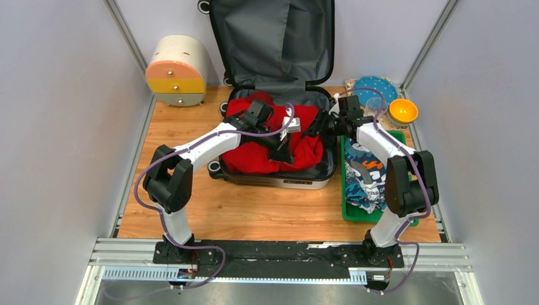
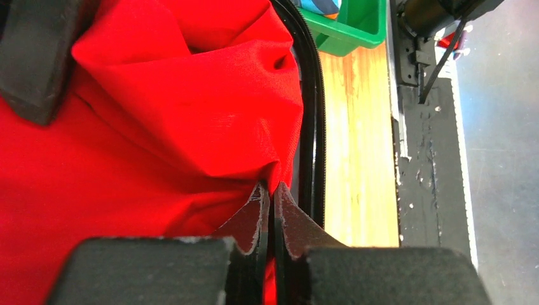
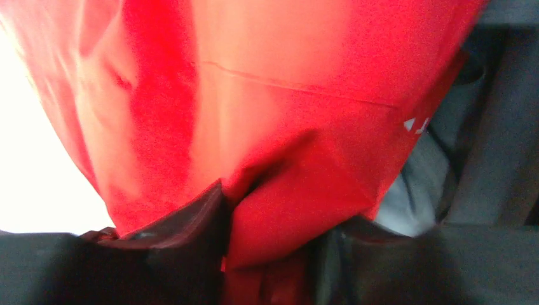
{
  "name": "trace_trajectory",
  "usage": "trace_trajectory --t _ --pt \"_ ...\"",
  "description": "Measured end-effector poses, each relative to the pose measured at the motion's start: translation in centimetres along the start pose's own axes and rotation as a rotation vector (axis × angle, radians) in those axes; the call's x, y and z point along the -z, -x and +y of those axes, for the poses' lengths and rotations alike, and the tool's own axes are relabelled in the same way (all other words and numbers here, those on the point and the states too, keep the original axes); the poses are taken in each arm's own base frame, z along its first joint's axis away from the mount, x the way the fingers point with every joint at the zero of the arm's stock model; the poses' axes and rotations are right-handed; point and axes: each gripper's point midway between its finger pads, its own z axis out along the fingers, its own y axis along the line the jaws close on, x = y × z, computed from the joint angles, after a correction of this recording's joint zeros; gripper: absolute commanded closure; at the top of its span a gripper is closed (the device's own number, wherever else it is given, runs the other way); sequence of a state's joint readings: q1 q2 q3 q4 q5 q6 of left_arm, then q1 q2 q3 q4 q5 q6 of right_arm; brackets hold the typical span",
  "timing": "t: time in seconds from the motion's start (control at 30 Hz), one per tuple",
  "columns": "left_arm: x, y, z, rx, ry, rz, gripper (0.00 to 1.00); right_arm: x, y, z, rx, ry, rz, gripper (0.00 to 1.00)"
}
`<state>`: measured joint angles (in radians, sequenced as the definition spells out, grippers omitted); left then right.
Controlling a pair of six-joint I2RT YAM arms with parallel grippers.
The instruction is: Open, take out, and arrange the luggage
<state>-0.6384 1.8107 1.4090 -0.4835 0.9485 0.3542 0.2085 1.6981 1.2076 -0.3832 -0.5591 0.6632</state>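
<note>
Luggage (image 1: 273,44) open — red cloth (image 3: 267,95), white print (image 3: 416,124) unreadable.

One suitcase (image 1: 273,44), one red garment (image 1: 254,159), one tray (image 1: 344,184), one bowl (image 1: 403,111).

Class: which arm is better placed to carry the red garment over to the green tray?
Right, probably: its fingers are closing on the red garment, and the green tray lies beside that arm.

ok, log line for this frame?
phase: take out | luggage: open, lid up | left gripper: shut on red garment | right gripper: closing on red garment | green tray: patterned cloth inside
</note>
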Motion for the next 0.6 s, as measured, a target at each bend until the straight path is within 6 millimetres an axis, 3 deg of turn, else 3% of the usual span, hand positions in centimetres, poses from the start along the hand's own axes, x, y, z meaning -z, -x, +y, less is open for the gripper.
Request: trace_trajectory --t 0.03,0.1,0.2,0.3,0.33,0.47,0.6 --pt "0.1 0.1 0.0 -0.007 0.005 0.008 0.6 -0.3 0.1 -0.1 0.021 -0.006 0.005 1.0" --pt "0.5 0.4 0.2 0.002 0.019 0.011 0.41 -0.6 0.3 -0.3 0.067 -0.014 0.008 1.0" --pt "2.2 1.0 0.6 0.07 0.064 -0.033 0.3 0.3 1.5 -0.1 0.121 -0.039 -0.001 1.0" --pt "7.0 1.1 1.8 0.184 0.188 -0.139 0.28 1.8 3.5 1.6 0.216 -0.041 -0.039 1.0" --pt "9.4 1.4 2.5 0.221 0.257 -0.186 0.28 2.6 4.0 2.3 0.255 -0.043 -0.06 1.0" --pt "16.9 3.3 4.8 0.271 0.51 -0.331 0.28 5.6 4.6 3.5 0.389 -0.078 -0.128 1.0" --pt "19.5 4.0 5.2 0.325 0.662 -0.396 0.27 7.4 5.2 2.4 0.494 -0.167 -0.165 1.0"
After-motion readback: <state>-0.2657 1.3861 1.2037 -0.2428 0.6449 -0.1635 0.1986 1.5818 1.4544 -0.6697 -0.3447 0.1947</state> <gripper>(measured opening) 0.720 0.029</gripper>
